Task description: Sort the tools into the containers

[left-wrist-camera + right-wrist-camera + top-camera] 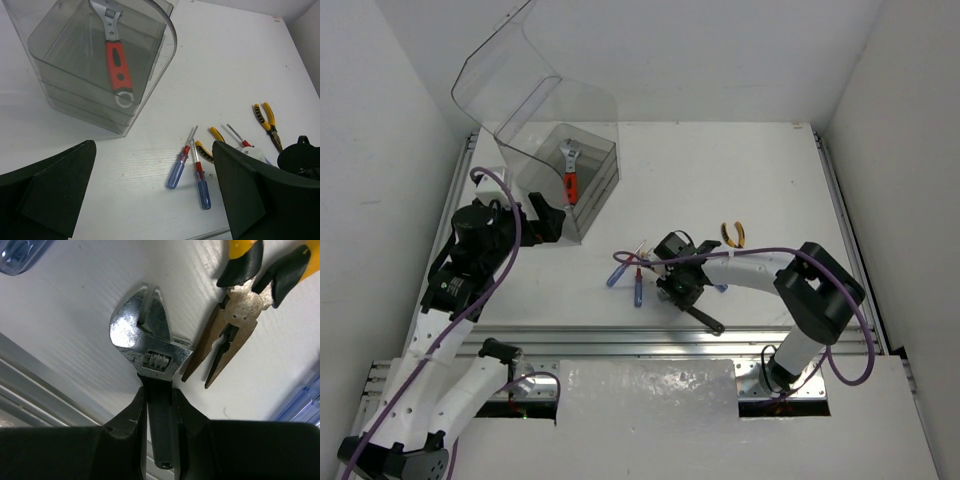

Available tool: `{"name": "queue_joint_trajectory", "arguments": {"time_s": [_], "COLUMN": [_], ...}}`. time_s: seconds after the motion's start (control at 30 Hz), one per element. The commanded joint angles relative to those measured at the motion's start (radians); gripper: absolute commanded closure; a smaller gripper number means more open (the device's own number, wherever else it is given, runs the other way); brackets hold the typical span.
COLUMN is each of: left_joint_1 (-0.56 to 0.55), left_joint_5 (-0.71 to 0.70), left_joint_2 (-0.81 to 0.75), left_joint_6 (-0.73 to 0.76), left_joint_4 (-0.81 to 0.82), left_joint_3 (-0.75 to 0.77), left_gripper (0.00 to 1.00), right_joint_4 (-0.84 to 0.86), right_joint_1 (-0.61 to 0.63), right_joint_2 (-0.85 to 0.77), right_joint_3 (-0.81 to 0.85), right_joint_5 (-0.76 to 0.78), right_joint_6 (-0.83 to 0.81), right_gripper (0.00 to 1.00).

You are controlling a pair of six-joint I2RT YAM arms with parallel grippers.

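The white table [740, 170] carries a large smoky clear box [80, 102] at its far left. The box's rounded lid [505, 80] is swung up and open, and transparent trays are stacked inside. The top tray holds one red-handled adjustable wrench [117, 60], lying diagonally. The left gripper [546, 217] hangs just beside the box's near side, fingers spread wide with nothing between them. Well apart, near the table's middle, the right gripper [159, 396] has its fingers closed against both sides of the handle of the black-handled wrench [150, 342]. Yellow-handled pliers [227, 327] lie just beside the wrench's head, and a second pair [733, 234] lies farther back. Two blue-handled screwdrivers [179, 165] lie on the table to the left of the right gripper.
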Motion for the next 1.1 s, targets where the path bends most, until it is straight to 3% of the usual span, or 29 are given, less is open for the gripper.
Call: {"name": "queue_joint_trajectory", "arguments": {"time_s": [0.0, 0.2, 0.5, 0.6, 0.67, 0.87, 1.07], "left_joint_1": [0.004, 0.005, 0.006, 0.003, -0.020, -0.331, -0.377], "left_joint_5": [0.023, 0.071, 0.184, 0.371, 0.422, 0.215, 0.167], "left_joint_2": [-0.028, -0.020, -0.020, -0.020, -0.007, 0.096, 0.227], "left_joint_6": [0.004, -0.036, -0.185, -0.308, -0.419, -0.498, -0.502], "left_joint_4": [0.056, 0.055, 0.113, 0.281, 0.372, 0.573, 0.651], "left_joint_3": [0.002, 0.014, -0.026, -0.116, -0.164, -0.208, -0.192], "left_gripper": [0.00, 0.00, 0.00, 0.00, 0.00, 0.00, 0.03], "right_joint_4": [-0.059, -0.071, -0.087, -0.038, -0.018, 0.093, 0.159], "right_joint_1": [0.024, 0.024, -0.014, -0.031, -0.037, -0.035, -0.035], "right_joint_2": [-0.007, -0.205, -0.387, -0.432, -0.455, -0.499, -0.518], "right_joint_3": [0.001, 0.025, 0.076, 0.094, 0.119, 0.156, 0.179], "right_joint_5": [-0.059, -0.114, -0.038, -0.001, 0.005, 0.024, -0.094], "right_joint_6": [0.005, 0.020, 0.092, 0.145, 0.184, 0.281, 0.310], "right_gripper": [1.00, 1.00, 1.00, 1.00, 1.00, 1.00, 1.00]}}
